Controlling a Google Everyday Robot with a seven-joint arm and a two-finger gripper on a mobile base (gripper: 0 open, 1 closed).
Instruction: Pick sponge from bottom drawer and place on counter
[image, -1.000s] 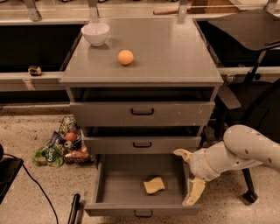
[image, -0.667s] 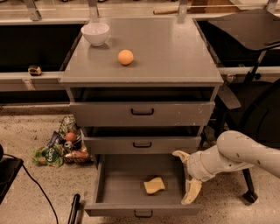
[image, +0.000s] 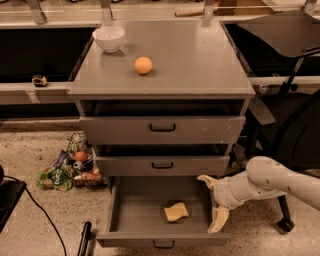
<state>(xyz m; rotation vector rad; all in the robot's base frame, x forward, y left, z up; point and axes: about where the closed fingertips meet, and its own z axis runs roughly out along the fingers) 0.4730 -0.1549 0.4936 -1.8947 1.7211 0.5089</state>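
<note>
The pale yellow sponge (image: 175, 211) lies on the floor of the open bottom drawer (image: 129, 210), right of its middle. My gripper (image: 212, 204) is at the drawer's right side, just right of the sponge and apart from it. Its two cream fingers (image: 218, 220) are spread wide, one up near the drawer's back right corner, one down over the right wall. It holds nothing. The grey counter (image: 200, 60) tops the cabinet and carries an orange ball (image: 143, 65) and a white bowl (image: 109, 38).
The two upper drawers (image: 162, 130) are pulled out slightly. A pile of packets and cans (image: 70, 167) lies on the floor at the left. A black chair (image: 295, 120) stands at the right. A dark pole (image: 83, 239) and a cable lie at the lower left.
My arm and gripper have shifted slightly left, toward the sponge. The sponge has not moved.
</note>
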